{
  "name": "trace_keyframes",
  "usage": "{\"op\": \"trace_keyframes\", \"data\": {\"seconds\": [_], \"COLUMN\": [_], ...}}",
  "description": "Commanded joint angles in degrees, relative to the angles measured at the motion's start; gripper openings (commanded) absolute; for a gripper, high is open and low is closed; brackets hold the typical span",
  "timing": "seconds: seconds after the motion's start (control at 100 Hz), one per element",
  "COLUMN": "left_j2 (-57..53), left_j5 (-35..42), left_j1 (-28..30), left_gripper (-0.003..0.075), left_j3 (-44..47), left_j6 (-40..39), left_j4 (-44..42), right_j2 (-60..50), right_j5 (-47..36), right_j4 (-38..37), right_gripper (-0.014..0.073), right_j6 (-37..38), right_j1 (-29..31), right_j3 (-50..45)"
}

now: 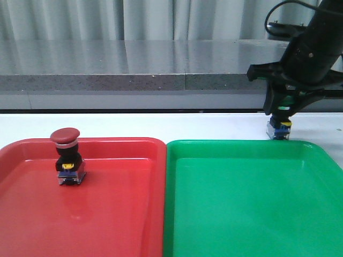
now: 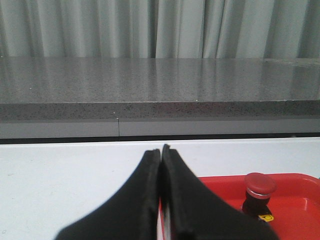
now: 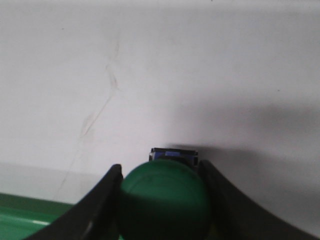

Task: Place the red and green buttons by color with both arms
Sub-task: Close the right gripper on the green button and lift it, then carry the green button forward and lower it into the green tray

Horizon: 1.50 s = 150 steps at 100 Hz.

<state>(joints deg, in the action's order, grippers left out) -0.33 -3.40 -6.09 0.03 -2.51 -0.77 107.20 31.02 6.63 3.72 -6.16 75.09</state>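
Observation:
The red button (image 1: 65, 155) stands upright inside the red tray (image 1: 134, 214), toward its far left; the left wrist view shows the button (image 2: 259, 192) too. My left gripper (image 2: 161, 150) is shut and empty, held over the white table beside the tray's edge, and is out of the front view. Just beyond the far right rim of the green tray (image 1: 241, 214), the green button (image 1: 279, 128) is at the white table. My right gripper (image 1: 281, 110) is shut on it, a finger pressed to each side of the green cap (image 3: 165, 200).
The two trays sit side by side and fill the near part of the table. Behind the white table runs a grey speckled ledge (image 1: 134, 80) with curtains above. A corner of the green tray (image 3: 25, 212) shows beside the right fingers.

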Motion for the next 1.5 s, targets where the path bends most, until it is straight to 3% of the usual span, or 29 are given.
{"op": "trace_keyframes", "data": {"seconds": [0.0,0.26,0.61,1.03,1.49], "left_j2": [-1.69,-1.69,-1.69,-1.69,-1.69], "left_j5": [4.33,4.33,4.33,4.33,4.33], "left_j1": [0.12,0.12,0.12,0.12,0.12], "left_gripper": [-0.0019,-0.0019,-0.0019,-0.0019,-0.0019], "left_j3": [2.46,2.46,2.46,2.46,2.46], "left_j6": [0.03,0.03,0.03,0.03,0.03], "left_j4": [0.05,0.05,0.05,0.05,0.05], "right_j2": [-6.1,-13.42,-21.35,-20.48,-13.36], "right_j5": [-0.31,5.43,0.47,-11.94,-13.02], "right_j4": [-0.31,-0.31,-0.31,-0.31,-0.31], "right_gripper": [0.0242,0.0237,0.0236,0.0236,0.0236], "right_j6": [-0.72,0.15,8.01,13.25,13.25], "right_j1": [-0.11,-2.56,-8.24,-12.36,-12.54], "right_j3": [1.97,1.39,-11.01,-21.17,-21.17]}}
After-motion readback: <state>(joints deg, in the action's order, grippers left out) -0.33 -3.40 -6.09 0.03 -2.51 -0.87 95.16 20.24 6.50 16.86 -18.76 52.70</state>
